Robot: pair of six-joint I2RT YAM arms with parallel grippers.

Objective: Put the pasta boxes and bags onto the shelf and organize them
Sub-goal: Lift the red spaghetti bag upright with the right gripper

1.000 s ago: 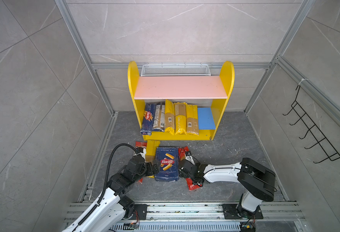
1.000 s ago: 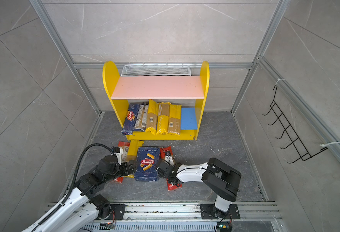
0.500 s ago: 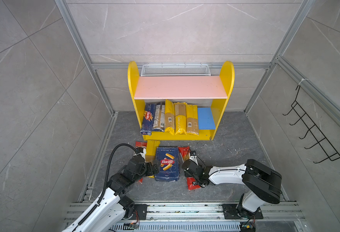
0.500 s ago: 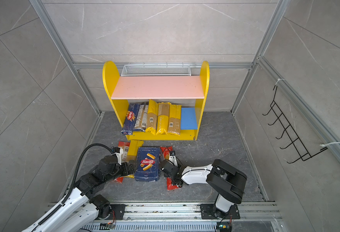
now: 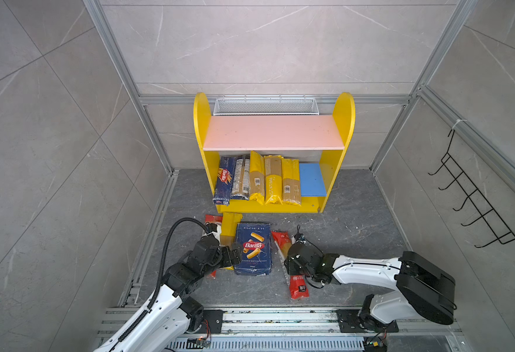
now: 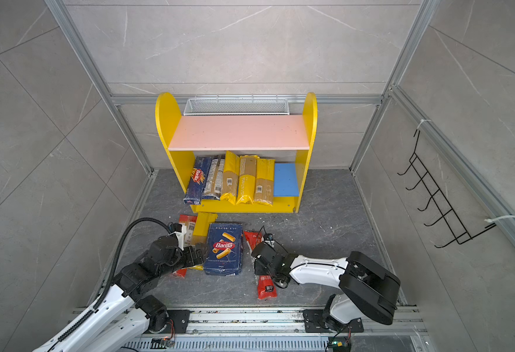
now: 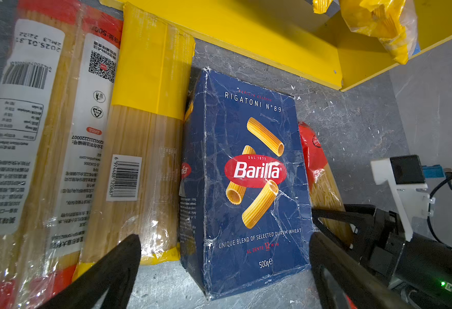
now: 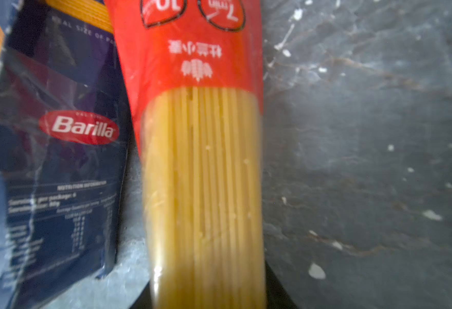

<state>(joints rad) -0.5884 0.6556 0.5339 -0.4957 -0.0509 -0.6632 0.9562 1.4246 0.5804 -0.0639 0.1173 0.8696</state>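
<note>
Right hand (image 5: 288, 268) clamps slim, glossy red-ended spaghetti bag (image 8: 203, 160).

Rigatoni pack (image 7: 246, 174) dark blue; spaghetti bag (image 8: 192, 67) red-ended; shelf (image 5: 202, 128) yellow, upper board (image 5: 273, 132) pink.

Lab cell: aluminium frame (image 5: 164, 99), tile walls (image 5: 265, 45)

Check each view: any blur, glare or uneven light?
Right wrist view: soft throughout, the red-ended spaghetti bag too near the lens, fine print on the rigatoni pack smeared. Left wrist view: sharp, glare on the clear wrap of the yellow-ended spaghetti bag. Both top views: crisp, evenly lit, soft shadow inside the shelf.
</note>
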